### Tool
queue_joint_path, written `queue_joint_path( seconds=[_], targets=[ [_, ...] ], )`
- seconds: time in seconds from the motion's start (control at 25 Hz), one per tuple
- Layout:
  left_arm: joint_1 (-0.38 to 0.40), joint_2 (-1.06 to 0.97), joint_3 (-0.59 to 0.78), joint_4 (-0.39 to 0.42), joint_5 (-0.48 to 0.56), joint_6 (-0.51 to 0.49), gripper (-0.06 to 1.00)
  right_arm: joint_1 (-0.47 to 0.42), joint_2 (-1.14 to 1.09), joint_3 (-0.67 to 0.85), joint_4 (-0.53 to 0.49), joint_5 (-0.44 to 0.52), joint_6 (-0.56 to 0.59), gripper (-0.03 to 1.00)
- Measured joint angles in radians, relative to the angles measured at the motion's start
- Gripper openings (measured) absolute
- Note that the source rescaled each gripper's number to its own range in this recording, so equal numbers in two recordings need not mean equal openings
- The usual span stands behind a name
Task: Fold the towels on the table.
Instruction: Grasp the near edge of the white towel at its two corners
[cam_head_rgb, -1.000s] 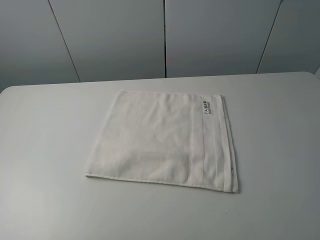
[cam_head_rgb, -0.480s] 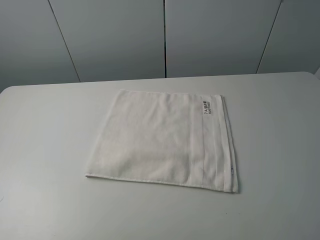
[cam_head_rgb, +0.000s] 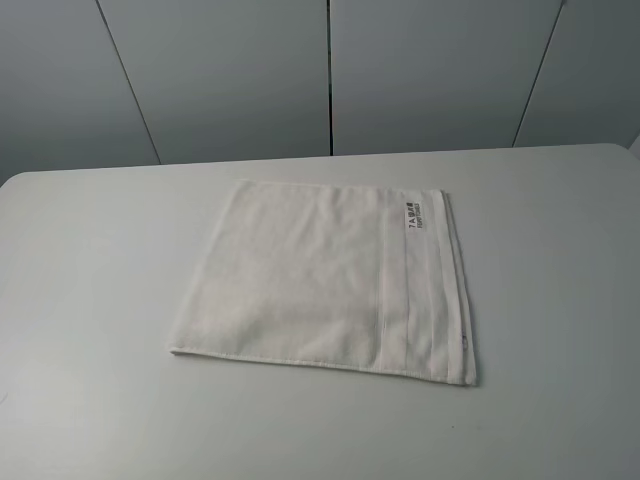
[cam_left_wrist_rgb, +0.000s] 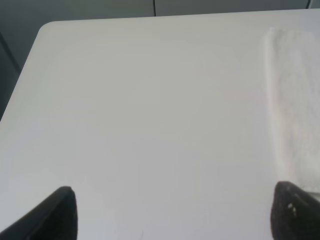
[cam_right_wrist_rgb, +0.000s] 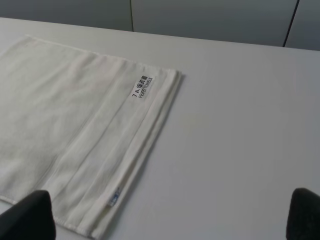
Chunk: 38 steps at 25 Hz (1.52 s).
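A: Grippers, quick?
B: Left gripper (cam_left_wrist_rgb: 172, 214) is spread wide with nothing between the fingers. It hangs over bare table (cam_head_rgb: 90, 300), with the towel's (cam_head_rgb: 325, 280) side edge just next to one fingertip in its wrist view. Right gripper (cam_right_wrist_rgb: 167, 216) is also spread wide and empty, over bare table to the right of the towel's banded side. Neither one shows in the high view.
A: Touching the cloth?
B: Doesn't look like it. Both sit above the surface.
A: Where's the towel?
B: Flat, about mid-table, bare tabletop all round. The near edge runs across in front of the arms. The band (cam_head_rgb: 425, 300) runs near to far along the right side. The label (cam_head_rgb: 411, 215) is at the far right corner, face up. The right edge looks layered in the right wrist view; I can't tell if that's a hem or an existing fold.
A: Behind it?
B: Just grey wall panels (cam_head_rgb: 230, 70).
A: Step?
B: I'd call it pre-grasp. No fold is started and the arms are only lined up.
A: Next move?
B: Probably each gripper drops to a near corner, pinches it, lifts, and carries that edge over to the far edge. The cloth lies flush with the table, so the fingertips need to get right down at the hem. The two corners should also rise evenly, or the fold will skew.
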Motion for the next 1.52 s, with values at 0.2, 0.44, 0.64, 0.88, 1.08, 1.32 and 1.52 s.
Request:
queue_joint_path(
  seconds=[0.2,0.44,0.64,0.88,1.08,1.32,1.52],
  targets=[
    [0.0,0.0,0.0,0.0,0.0,0.0,1.0,0.0,0.0,-0.005,0.0,0.014,0.028,1.0],
    [0.0,0.0,-0.01,-0.026,0.0,0.0,1.0,0.0,0.0,-0.017,0.0,0.051,0.068,1.0],
    [0.0,0.044,-0.012,-0.045,0.004,0.027,1.0,0.0,0.0,-0.017,0.0,0.055,0.076,1.0],
    [0.0,0.222,-0.075,-0.085,-0.015,0.108,1.0,0.0,0.148,-0.017,0.008,0.041,0.053,1.0],
    [0.0,0.385,-0.11,-0.218,-0.104,0.229,1.0,0.0,0.346,-0.049,0.095,-0.039,-0.048,1.0],
    [0.0,0.634,-0.165,-0.439,-0.219,0.52,1.0,0.0,0.603,-0.141,0.198,-0.116,-0.211,1.0],
    [-0.002,0.839,-0.242,-0.534,-0.227,0.74,1.0,0.0,0.81,-0.231,0.269,-0.116,-0.35,1.0]
  ],
)
